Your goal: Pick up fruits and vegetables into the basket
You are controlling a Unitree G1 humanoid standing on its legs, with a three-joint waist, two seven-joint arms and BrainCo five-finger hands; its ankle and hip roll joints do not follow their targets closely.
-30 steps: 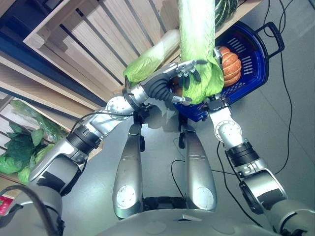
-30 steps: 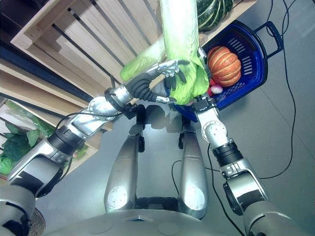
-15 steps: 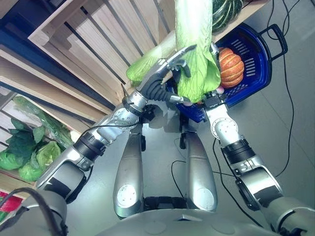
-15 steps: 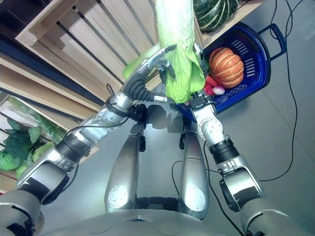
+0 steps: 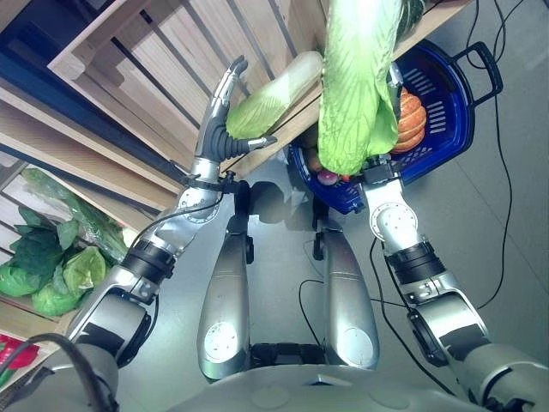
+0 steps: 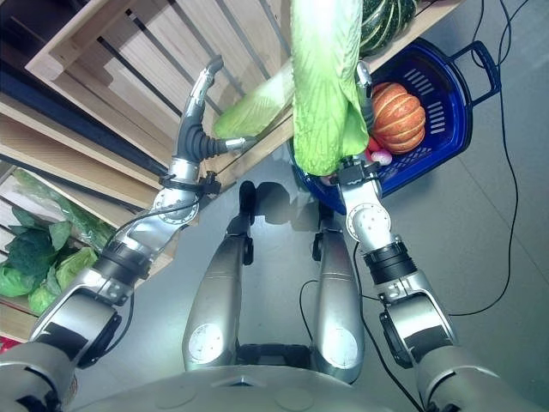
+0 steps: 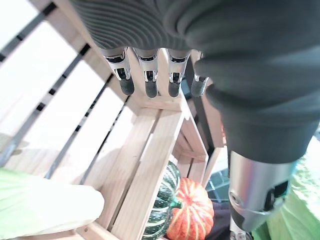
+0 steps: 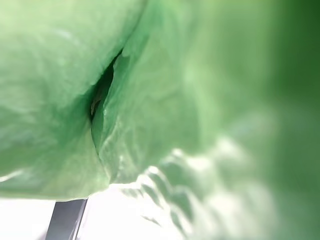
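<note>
A long pale-green cabbage [image 5: 356, 86] is held upright in my right hand above the blue basket [image 6: 446, 94], its leaves pointing down and covering the basket's near side. An orange pumpkin [image 6: 396, 116] and small red vegetables [image 6: 373, 154] lie in the basket. My left hand [image 5: 220, 112] is raised apart from the cabbage, in front of the wooden crates, open and holding nothing; its fingers [image 7: 145, 75] are straight. My right arm reaches up to the basket, and its hand is hidden behind the cabbage leaves [image 8: 150, 100].
A second cabbage [image 5: 274, 90] lies on the wooden shelf next to my left hand. A dark green striped squash [image 6: 382, 21] sits on the shelf above the basket. Slatted wooden crates [image 5: 154, 60] fill the upper left. Leafy greens [image 5: 43, 266] lie lower left.
My left hand has let go of the long cabbage, straightened its fingers and swung left toward the crates. The cabbage stays held up in my right hand.
</note>
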